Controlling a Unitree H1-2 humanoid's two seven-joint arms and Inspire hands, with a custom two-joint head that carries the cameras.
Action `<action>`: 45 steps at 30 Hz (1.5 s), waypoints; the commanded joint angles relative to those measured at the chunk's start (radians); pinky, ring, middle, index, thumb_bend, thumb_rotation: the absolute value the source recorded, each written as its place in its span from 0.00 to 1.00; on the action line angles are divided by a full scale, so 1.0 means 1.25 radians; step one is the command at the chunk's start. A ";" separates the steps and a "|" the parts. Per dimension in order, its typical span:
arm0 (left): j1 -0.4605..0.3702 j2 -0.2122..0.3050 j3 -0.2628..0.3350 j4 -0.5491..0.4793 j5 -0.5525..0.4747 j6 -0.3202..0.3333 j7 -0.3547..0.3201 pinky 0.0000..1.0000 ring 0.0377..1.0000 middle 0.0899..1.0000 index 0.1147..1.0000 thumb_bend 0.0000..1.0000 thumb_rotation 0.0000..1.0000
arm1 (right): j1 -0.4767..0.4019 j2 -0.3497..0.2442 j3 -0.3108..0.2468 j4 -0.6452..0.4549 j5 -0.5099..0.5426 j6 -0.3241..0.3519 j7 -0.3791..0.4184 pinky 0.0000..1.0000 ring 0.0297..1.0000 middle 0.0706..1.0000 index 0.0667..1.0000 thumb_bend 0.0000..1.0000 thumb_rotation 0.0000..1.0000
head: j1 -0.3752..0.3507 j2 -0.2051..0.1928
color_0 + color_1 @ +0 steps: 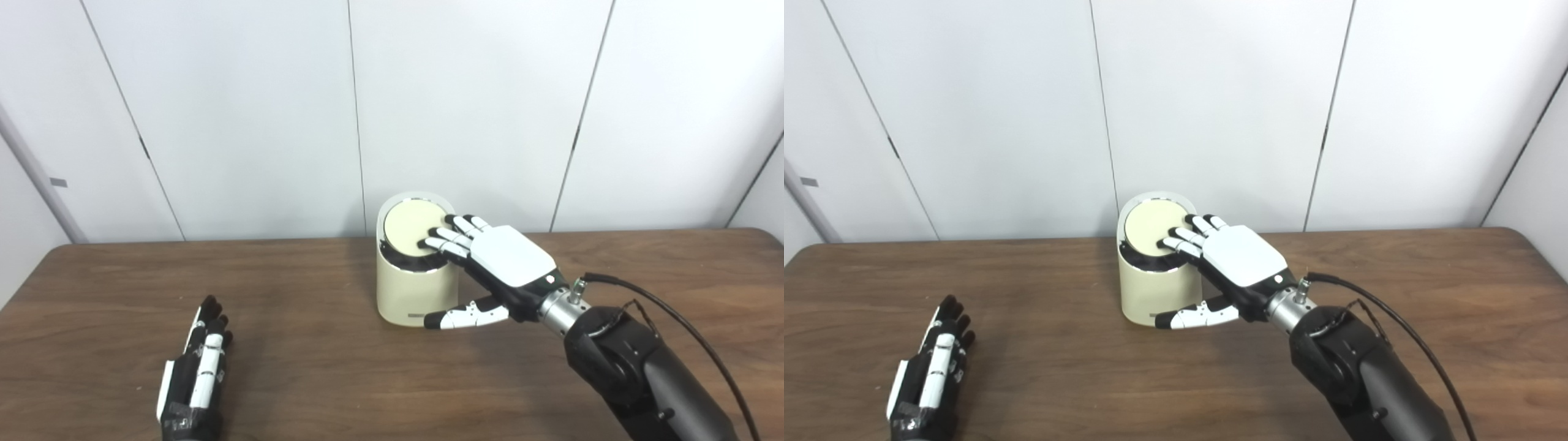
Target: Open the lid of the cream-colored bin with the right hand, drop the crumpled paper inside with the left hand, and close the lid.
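My right hand (499, 263) reaches in from the right and lies over the right side of the cream-colored bin (416, 288), palm down. Its fingertips (438, 236) rest spread on the round lid (416, 228), touching its right part. The thumb (465, 316) stretches out apart from the fingers, low along the bin's front right wall, near the base; from here I cannot tell whether it touches the wall or only lies just beside it. The hand grips nothing: its fingers are apart and flat, pressing or resting rather than clasping.

The lid looks tilted, its near edge dipped into the dark opening and its far edge up against the bin's pale rim. The bin stands upright on the wooden counter (306, 367), toward the back, close to the white wall panels (245, 110).

My left hand (196, 373) hovers well apart from the bin, over the near left of the counter, turned on its edge with fingers straight and pointing away from me, close together. It holds nothing that I can see. The crumpled paper does not show in either view.

A black cable (674, 312) loops from my right wrist back along the forearm.
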 commanded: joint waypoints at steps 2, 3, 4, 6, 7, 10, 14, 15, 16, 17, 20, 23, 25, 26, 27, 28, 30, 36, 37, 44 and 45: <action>0.005 -0.015 -0.002 0.015 -0.010 -0.026 -0.002 1.00 1.00 1.00 1.00 0.51 0.67 | -0.008 -0.005 0.007 0.007 0.000 0.014 0.053 1.00 1.00 0.91 0.86 0.64 1.00 | 0.000 0.001; 0.005 -0.016 -0.002 0.015 -0.011 -0.026 -0.001 1.00 0.99 1.00 1.00 0.51 0.67 | -0.008 -0.004 0.006 0.007 0.003 0.014 0.051 1.00 1.00 0.92 0.86 0.63 1.00 | 0.000 0.001; 0.005 -0.016 -0.002 0.016 -0.010 -0.027 -0.001 1.00 0.99 0.99 1.00 0.52 0.66 | -0.007 -0.003 0.003 0.008 0.010 0.010 0.043 1.00 1.00 0.92 0.86 0.63 1.00 | 0.000 0.001; 0.006 -0.015 -0.002 0.016 -0.007 -0.028 -0.001 1.00 0.99 1.00 1.00 0.50 0.67 | -0.006 -0.001 -0.002 0.010 0.017 0.004 0.029 1.00 1.00 0.93 0.87 0.62 1.00 | 0.000 0.001; 0.007 -0.014 -0.003 0.016 -0.005 -0.028 -0.001 1.00 0.99 0.99 1.00 0.50 0.67 | -0.006 0.001 -0.005 0.010 0.020 0.000 0.018 1.00 1.00 0.93 0.88 0.62 1.00 | 0.001 0.001; 0.007 -0.012 -0.002 0.018 -0.005 -0.030 -0.002 1.00 0.99 0.99 1.00 0.50 0.68 | -0.007 0.005 -0.011 0.008 0.025 -0.002 0.003 1.00 1.00 0.95 0.91 0.63 1.00 | 0.001 0.002; 0.007 -0.012 0.000 0.017 -0.011 -0.026 -0.003 1.00 1.00 1.00 1.00 0.49 0.67 | -0.007 0.009 -0.017 0.000 0.024 -0.001 -0.006 1.00 1.00 0.96 0.94 0.62 1.00 | 0.000 0.002; 0.006 -0.013 0.000 0.017 -0.012 -0.025 -0.002 1.00 1.00 1.00 1.00 0.49 0.67 | -0.007 0.010 -0.018 -0.002 0.023 0.001 -0.005 1.00 1.00 0.96 0.94 0.62 1.00 | 0.000 0.001; 0.006 -0.012 0.000 0.018 -0.012 -0.025 -0.002 1.00 0.99 1.00 1.00 0.49 0.67 | -0.007 0.012 -0.020 -0.004 0.023 0.003 -0.005 1.00 1.00 0.96 0.94 0.62 1.00 | 0.001 0.002; 0.005 -0.012 0.000 0.018 -0.011 -0.026 -0.002 1.00 0.99 0.99 1.00 0.49 0.67 | -0.007 0.013 -0.023 -0.005 0.025 0.001 -0.009 1.00 1.00 0.96 0.95 0.63 1.00 | 0.001 0.002; 0.005 -0.011 -0.002 0.022 -0.010 -0.030 -0.005 1.00 0.99 0.99 1.00 0.48 0.67 | -0.003 0.016 -0.033 -0.007 0.032 -0.006 -0.023 1.00 1.00 0.96 0.93 0.62 1.00 | 0.001 0.001; 0.004 -0.010 -0.002 0.022 -0.009 -0.029 -0.004 1.00 0.99 1.00 1.00 0.48 0.68 | 0.001 0.018 -0.043 -0.015 0.037 -0.006 -0.030 1.00 1.00 0.95 0.93 0.59 1.00 | 0.001 0.002; 0.004 -0.010 -0.001 0.021 -0.008 -0.027 -0.003 1.00 0.99 1.00 1.00 0.48 0.68 | 0.002 0.020 -0.047 -0.021 0.036 -0.004 -0.030 1.00 1.00 0.95 0.93 0.58 1.00 | 0.001 0.002; 0.004 -0.010 -0.001 0.021 -0.008 -0.028 -0.003 1.00 0.99 1.00 1.00 0.48 0.68 | 0.003 0.020 -0.050 -0.024 0.035 -0.003 -0.030 1.00 1.00 0.95 0.93 0.57 1.00 | 0.001 0.003; 0.004 -0.009 -0.001 0.021 -0.008 -0.028 -0.004 1.00 0.99 1.00 1.00 0.48 0.68 | 0.003 0.020 -0.052 -0.026 0.034 -0.002 -0.029 1.00 1.00 0.96 0.93 0.57 1.00 | 0.001 0.003; 0.004 -0.010 0.000 0.022 -0.010 -0.028 -0.003 1.00 0.99 1.00 1.00 0.48 0.68 | 0.003 0.021 -0.055 -0.029 0.037 0.000 -0.029 1.00 1.00 0.96 0.94 0.57 1.00 | 0.000 0.004; 0.003 -0.012 0.001 0.021 -0.012 -0.027 -0.001 1.00 0.99 1.00 1.00 0.50 0.66 | 0.004 0.022 -0.062 -0.035 0.040 0.004 -0.024 1.00 1.00 0.96 0.94 0.57 1.00 | 0.000 0.004; 0.004 -0.012 -0.002 0.018 -0.004 -0.021 0.002 1.00 0.98 0.99 1.00 0.50 0.67 | 0.011 0.029 -0.085 -0.050 0.065 0.023 -0.011 1.00 1.00 0.96 0.94 0.57 1.00 | 0.000 0.005; 0.004 -0.012 -0.002 0.017 -0.003 -0.020 0.003 1.00 0.98 0.99 1.00 0.49 0.67 | 0.014 0.031 -0.089 -0.053 0.073 0.027 -0.009 1.00 1.00 0.96 0.94 0.57 1.00 | 0.000 0.005; 0.002 -0.010 -0.002 0.017 -0.010 -0.022 -0.001 1.00 0.99 1.00 1.00 0.49 0.67 | 0.044 0.052 -0.144 -0.079 0.158 0.055 -0.021 1.00 1.00 0.98 0.95 0.54 1.00 | -0.002 0.003; 0.002 -0.009 -0.001 0.018 -0.011 -0.022 -0.001 1.00 0.99 1.00 1.00 0.49 0.67 | 0.049 0.053 -0.152 -0.080 0.173 0.053 -0.025 1.00 1.00 0.98 0.95 0.54 1.00 | -0.002 0.003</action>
